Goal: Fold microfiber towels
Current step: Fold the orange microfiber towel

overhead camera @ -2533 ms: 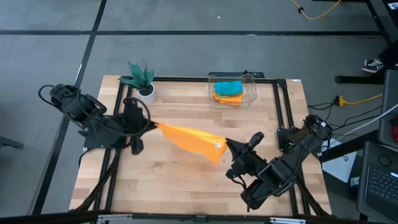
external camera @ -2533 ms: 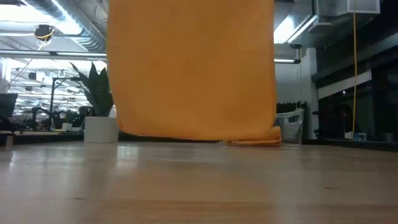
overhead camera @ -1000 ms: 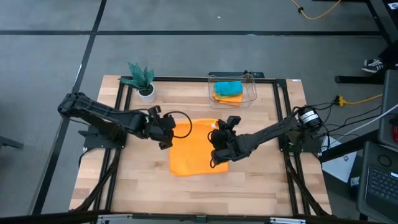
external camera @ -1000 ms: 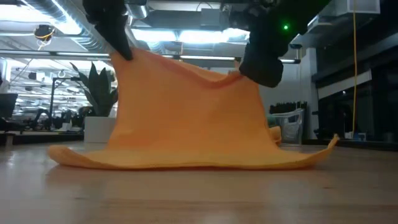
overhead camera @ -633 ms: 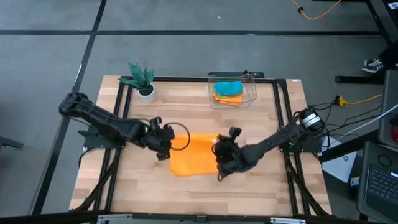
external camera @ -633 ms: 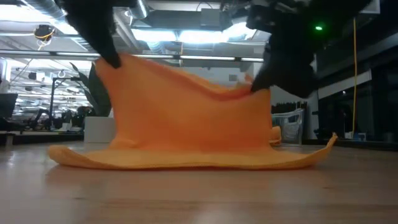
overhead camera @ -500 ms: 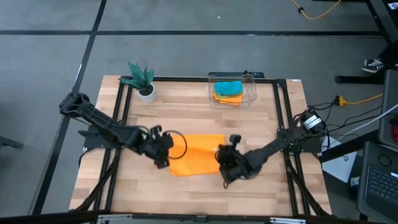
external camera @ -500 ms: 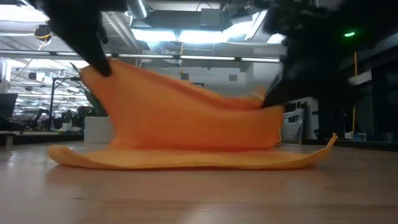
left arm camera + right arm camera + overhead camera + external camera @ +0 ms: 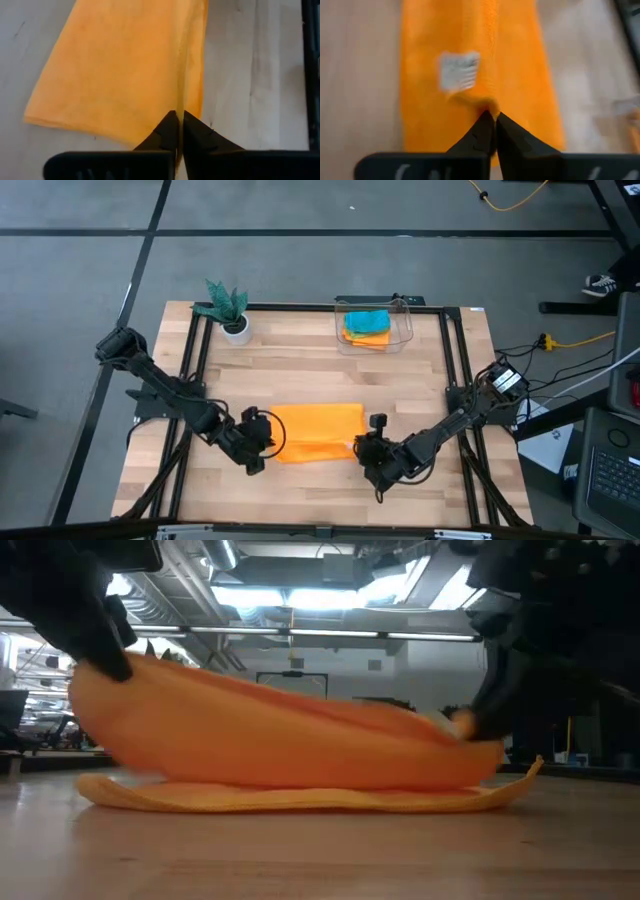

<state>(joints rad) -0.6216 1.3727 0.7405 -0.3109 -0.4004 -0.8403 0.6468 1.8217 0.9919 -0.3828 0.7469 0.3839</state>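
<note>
Clear plastic bin at the bench's far edge holds teal and orange towels. Mid-bench, an orange towel lies half-folded; left gripper and right gripper each pinch a near corner. Potted plant stands far-left.

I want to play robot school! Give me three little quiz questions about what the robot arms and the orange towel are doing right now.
1. True or false: the left gripper and right gripper both pinch the orange towel.
2. Where are the other towels? A) in the clear plastic bin B) under the potted plant
3. Fill in: the held edge is being folded over the towel's ___ half.

Key: 1 true; 2 A; 3 lower
</note>
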